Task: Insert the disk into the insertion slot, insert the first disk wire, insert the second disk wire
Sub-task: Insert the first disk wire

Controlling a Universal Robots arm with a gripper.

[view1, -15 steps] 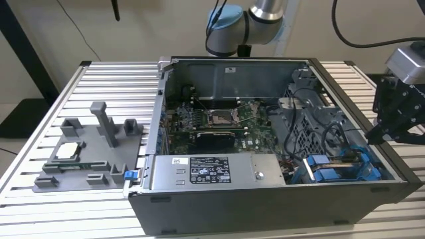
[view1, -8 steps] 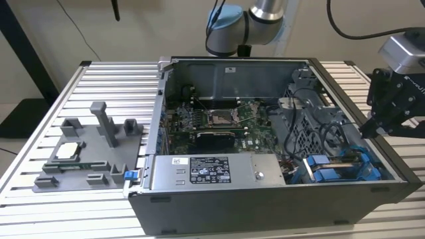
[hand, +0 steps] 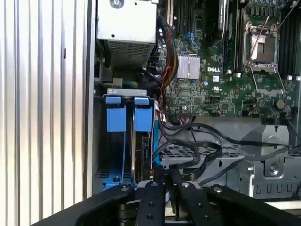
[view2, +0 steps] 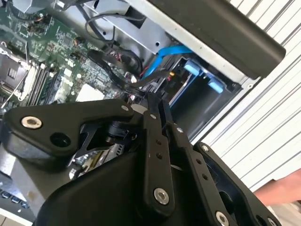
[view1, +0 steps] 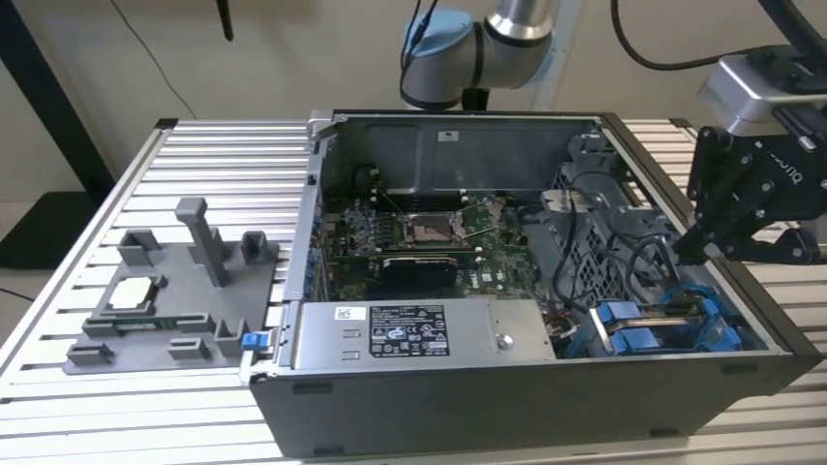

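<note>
My black gripper (view1: 694,254) hangs over the open computer case's near corner on the exterior view's right. In both wrist views its fingertips (view2: 151,98) lie together, shut, right beside loose black wires (hand: 197,141); whether one is pinched is hidden. Just beyond the tips is the insertion slot (hand: 109,92), a grey bay with two blue tabs. The disk (hand: 139,155) stands edge-on in its blue carrier (view1: 646,334) behind one tab. A blue wire (view2: 162,59) runs along the bay.
The case (view1: 517,397) sits on a slatted aluminium table (view1: 220,174). Inside are the motherboard (view1: 427,228), a power supply (view1: 413,334) and a perforated grey cage (hand: 188,153). A grey fixture (view1: 168,300) with parts stands on the exterior view's left.
</note>
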